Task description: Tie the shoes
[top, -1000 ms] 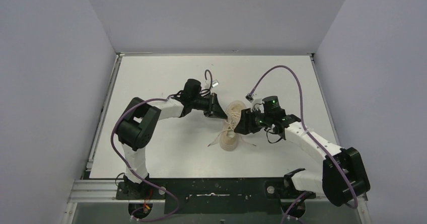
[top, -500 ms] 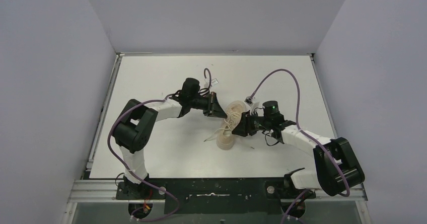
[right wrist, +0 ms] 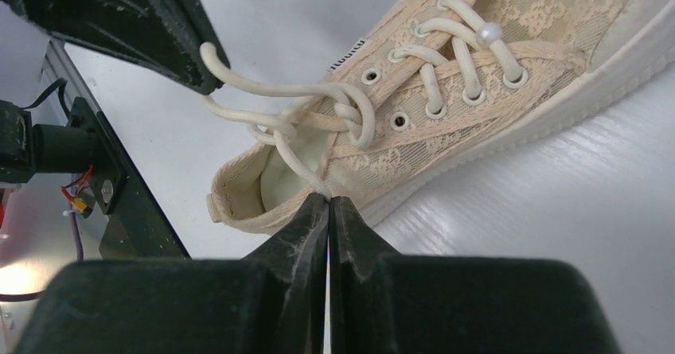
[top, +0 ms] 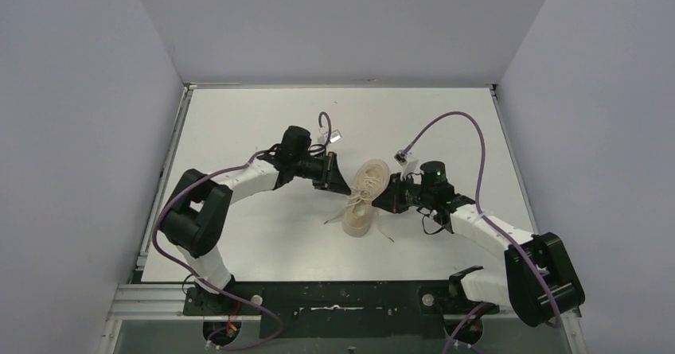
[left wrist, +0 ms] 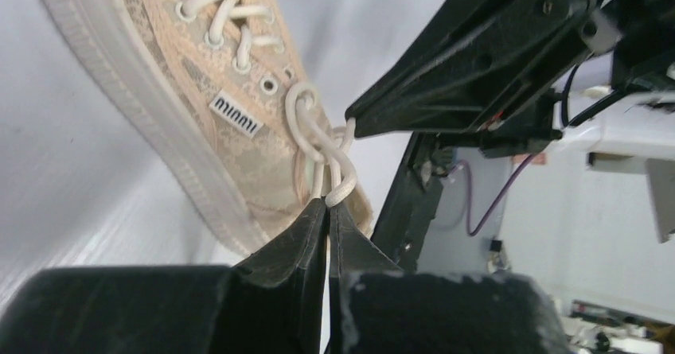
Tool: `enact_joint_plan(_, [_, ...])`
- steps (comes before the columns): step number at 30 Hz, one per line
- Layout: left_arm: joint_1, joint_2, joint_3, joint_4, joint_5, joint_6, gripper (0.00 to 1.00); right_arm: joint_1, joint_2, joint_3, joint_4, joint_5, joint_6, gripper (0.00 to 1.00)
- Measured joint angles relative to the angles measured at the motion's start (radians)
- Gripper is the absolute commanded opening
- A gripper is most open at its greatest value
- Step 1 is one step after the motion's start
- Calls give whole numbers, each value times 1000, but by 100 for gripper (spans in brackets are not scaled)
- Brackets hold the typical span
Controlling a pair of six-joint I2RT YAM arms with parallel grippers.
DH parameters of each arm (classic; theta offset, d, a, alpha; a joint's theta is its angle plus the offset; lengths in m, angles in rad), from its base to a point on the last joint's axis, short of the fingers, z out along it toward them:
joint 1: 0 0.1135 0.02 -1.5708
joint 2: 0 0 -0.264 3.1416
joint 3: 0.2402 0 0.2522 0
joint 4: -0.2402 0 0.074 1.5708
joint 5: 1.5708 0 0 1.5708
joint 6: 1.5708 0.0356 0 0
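Observation:
The cream-beige sneaker [top: 364,197] lies on the white table between my two grippers, toe pointing away; it also shows in the left wrist view [left wrist: 199,107] and the right wrist view [right wrist: 477,107]. My left gripper [top: 335,180] is at the shoe's left, shut on a loop of cream lace [left wrist: 318,143]. My right gripper [top: 383,197] is at the shoe's right, shut on another lace strand [right wrist: 298,163]. The two laces cross in a knot [right wrist: 354,115] over the top eyelets. Loose lace ends [top: 334,219] trail on the table beside the heel.
Purple cables [top: 446,123] arch over both arms. The grey enclosure walls [top: 95,131] stand at left, right and back. The black mounting rail [top: 342,298] runs along the near edge.
The left gripper has moved slightly leftward, and the right one has closed on a lace. The shoe has shifted slightly and the right elbow has swung out.

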Motion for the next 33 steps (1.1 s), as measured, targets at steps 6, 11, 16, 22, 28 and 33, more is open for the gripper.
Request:
enact_joint_plan(6, [-32, -31, 0, -165, -39, 130, 0, 0, 66, 1, 8, 19, 46, 0])
enact_joint_plan(11, [-51, 35, 6, -176, -40, 139, 0, -1, 107, 32, -32, 36, 51, 0])
enact_joint_plan(16, [-84, 118, 33, -147, -27, 101, 0, -22, 118, 71, -79, 42, 27, 0])
enact_joint_plan(22, [-140, 151, 55, -75, -16, 50, 0, -79, 118, 79, -126, 40, -17, 0])
enact_joint_plan(28, [-150, 137, 55, -80, -32, 50, 0, -98, 128, 134, -232, 26, -111, 0])
enact_joint_plan(33, [-106, 48, 55, -196, -74, 126, 0, -97, 130, 139, -259, -9, -117, 0])
